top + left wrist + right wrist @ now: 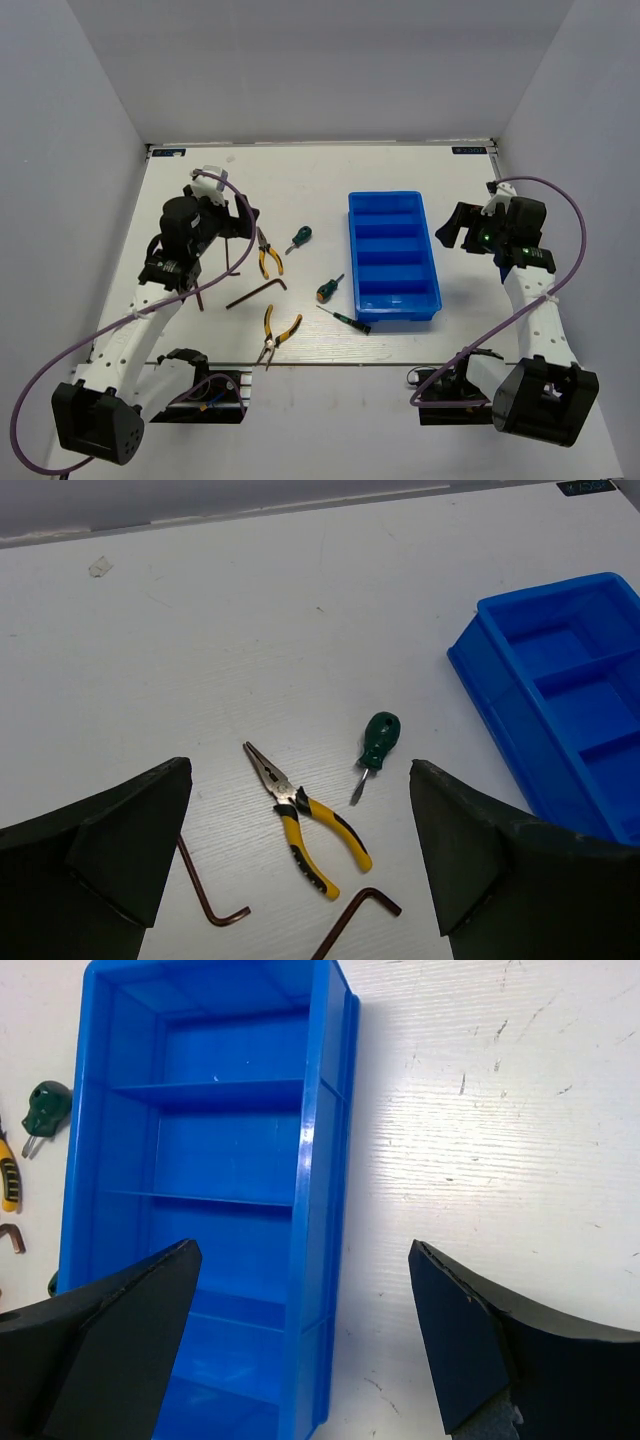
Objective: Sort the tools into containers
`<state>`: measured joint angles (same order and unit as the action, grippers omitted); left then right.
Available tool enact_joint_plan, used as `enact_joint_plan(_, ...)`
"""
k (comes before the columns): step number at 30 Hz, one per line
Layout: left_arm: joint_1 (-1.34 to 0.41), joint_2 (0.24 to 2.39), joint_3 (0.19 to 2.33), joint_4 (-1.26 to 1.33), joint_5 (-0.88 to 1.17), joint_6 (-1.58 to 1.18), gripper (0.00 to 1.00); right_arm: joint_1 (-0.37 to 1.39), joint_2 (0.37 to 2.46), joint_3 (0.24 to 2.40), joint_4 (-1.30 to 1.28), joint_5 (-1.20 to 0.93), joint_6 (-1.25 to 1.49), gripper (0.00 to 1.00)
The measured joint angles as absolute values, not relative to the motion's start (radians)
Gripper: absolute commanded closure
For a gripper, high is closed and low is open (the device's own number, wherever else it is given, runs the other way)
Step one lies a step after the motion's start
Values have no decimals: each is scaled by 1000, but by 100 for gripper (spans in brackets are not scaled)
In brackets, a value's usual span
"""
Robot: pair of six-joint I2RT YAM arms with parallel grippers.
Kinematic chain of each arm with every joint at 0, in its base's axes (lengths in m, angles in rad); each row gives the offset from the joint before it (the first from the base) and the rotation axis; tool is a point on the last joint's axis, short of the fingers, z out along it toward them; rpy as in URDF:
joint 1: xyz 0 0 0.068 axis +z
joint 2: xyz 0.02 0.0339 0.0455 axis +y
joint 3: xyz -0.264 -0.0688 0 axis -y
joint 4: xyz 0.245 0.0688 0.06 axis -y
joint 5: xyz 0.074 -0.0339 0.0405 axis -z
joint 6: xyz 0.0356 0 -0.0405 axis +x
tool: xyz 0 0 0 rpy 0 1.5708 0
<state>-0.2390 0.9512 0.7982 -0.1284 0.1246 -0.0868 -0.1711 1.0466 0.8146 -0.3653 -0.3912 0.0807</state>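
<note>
The blue tray with its four compartments stands right of centre, with no tool in it. Left of it lie two yellow-handled pliers, two green-handled screwdrivers, a thin dark screwdriver and brown hex keys. My left gripper is open and empty above the far pliers, a green screwdriver and two hex keys. My right gripper is open and empty over the tray's right wall.
White walls enclose the table on three sides. Another hex key lies partly under my left arm. The tray's left wall shows at the right of the left wrist view. A green screwdriver shows left of the tray in the right wrist view.
</note>
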Motion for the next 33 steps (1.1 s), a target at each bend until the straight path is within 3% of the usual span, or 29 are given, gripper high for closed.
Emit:
enact_joint_plan(6, -239, 978, 798, -126, 130, -87, 0, -180, 1040, 796, -358, -411, 80, 10)
enact_joint_plan(9, -239, 1003, 798, -126, 132, -95, 25, -184, 1028, 785, -355, -435, 70, 12)
enact_joint_plan(10, -239, 1013, 798, -126, 132, -96, 41, -184, 1023, 782, -355, -455, 56, 53)
enact_joint_plan(11, -239, 1027, 799, -126, 132, -101, 77, -186, 1018, 778, -354, -478, 24, 92)
enact_joint_plan(12, -239, 1044, 799, -124, 131, -105, 91, -189, 1010, 770, -353, -522, -7, 100)
enact_joint_plan(13, -239, 1066, 801, -123, 131, -103, 100, -189, 1003, 763, -355, -561, -26, 100)
enact_joint_plan(15, -239, 1128, 818, -132, 116, -113, 100, -189, 994, 750, -365, -630, -69, 100)
enact_joint_plan(16, -239, 1173, 839, -142, 106, -117, 100, -189, 992, 748, -368, -656, -85, 87)
enact_joint_plan(17, -239, 1226, 867, -152, 86, -121, 98, -188, 989, 745, -371, -679, -97, 30)
enact_joint_plan(18, -239, 1279, 895, -169, 70, -127, 92, -189, 986, 744, -375, -696, -104, 22)
enact_joint_plan(21, -238, 1452, 1011, -241, 38, -139, 58, -188, 975, 744, -380, -726, -130, 23)
enact_joint_plan(23, -243, 1563, 1095, -296, 6, -155, 51, -188, 971, 744, -385, -735, -136, 23)
enact_joint_plan(27, -264, 1707, 1174, -386, -56, -190, 50, -189, 971, 744, -397, -737, -144, 23)
enact_joint_plan(33, -300, 1758, 1169, -532, -129, -228, 53, -189, 965, 744, -403, -736, -147, 23)
